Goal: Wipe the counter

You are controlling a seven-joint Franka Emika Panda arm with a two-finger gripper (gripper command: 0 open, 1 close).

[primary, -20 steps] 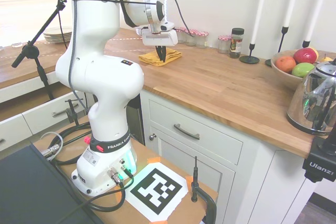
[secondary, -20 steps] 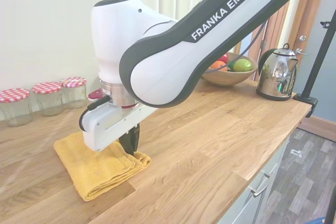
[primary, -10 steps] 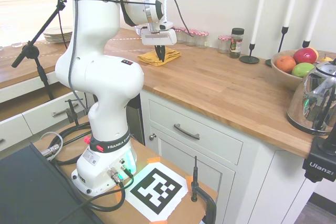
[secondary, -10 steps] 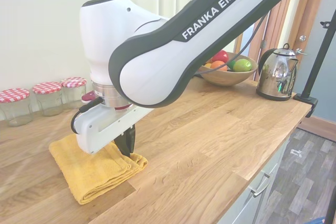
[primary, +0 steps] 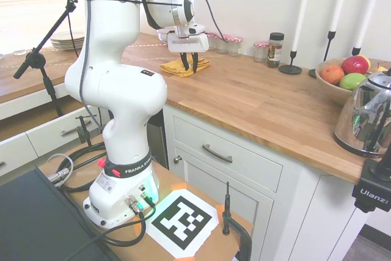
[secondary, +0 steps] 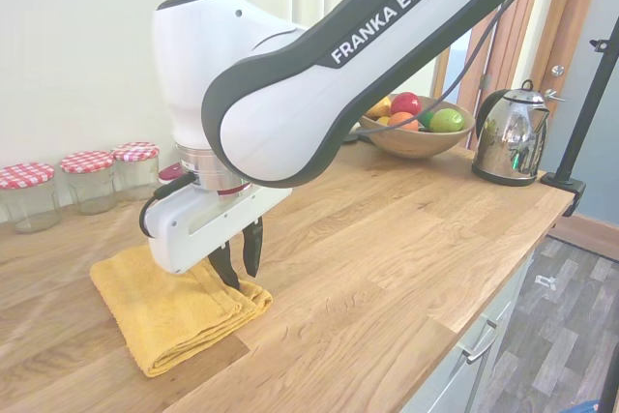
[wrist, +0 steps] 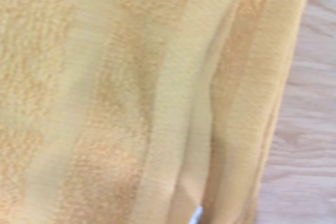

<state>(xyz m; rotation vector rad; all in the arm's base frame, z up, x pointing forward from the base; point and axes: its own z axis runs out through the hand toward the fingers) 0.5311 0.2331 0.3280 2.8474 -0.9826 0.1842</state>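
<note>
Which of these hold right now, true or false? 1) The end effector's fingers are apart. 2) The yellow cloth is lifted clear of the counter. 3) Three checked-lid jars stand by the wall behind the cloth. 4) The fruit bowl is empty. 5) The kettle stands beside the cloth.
1) True: the end effector has a visible gap between its fingers.
2) False: the folded yellow terry cloth lies flat on the brown wooden counter.
3) True: three glass jars with red-checked lids.
4) False: the wooden fruit bowl holds fruit.
5) False: the shiny metal kettle stands at the counter's far end.
</note>
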